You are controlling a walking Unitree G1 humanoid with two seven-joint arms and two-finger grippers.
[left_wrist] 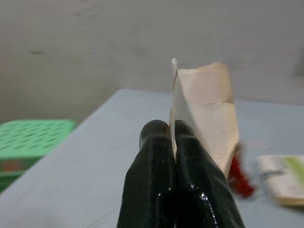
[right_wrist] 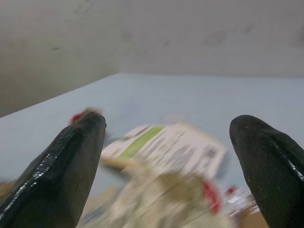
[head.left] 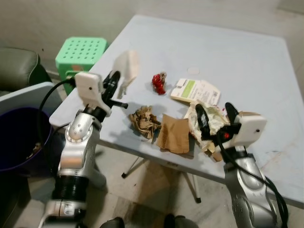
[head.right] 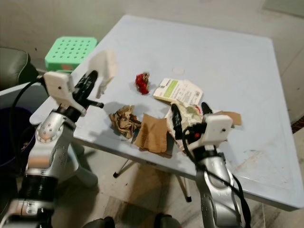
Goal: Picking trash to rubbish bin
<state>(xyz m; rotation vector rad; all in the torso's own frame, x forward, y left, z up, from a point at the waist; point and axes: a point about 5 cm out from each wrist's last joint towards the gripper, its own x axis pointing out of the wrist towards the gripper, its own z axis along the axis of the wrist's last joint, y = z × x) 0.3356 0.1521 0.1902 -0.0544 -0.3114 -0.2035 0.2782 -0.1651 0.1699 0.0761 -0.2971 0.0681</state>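
Two claws work above the pale blue table (head.left: 247, 61): my left gripper (left_wrist: 173, 130) is clamped on a cream paper scrap (left_wrist: 209, 109) held aloft, while my right gripper (head.left: 214, 114), fingers spread, hovers over crumpled white wrappers (head.left: 216, 121).

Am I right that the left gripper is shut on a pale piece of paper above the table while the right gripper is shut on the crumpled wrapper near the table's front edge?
Not quite. The left gripper is shut on the pale paper, but the right gripper is open: the right wrist view shows its fingers wide apart over the crumpled wrapper on the table.
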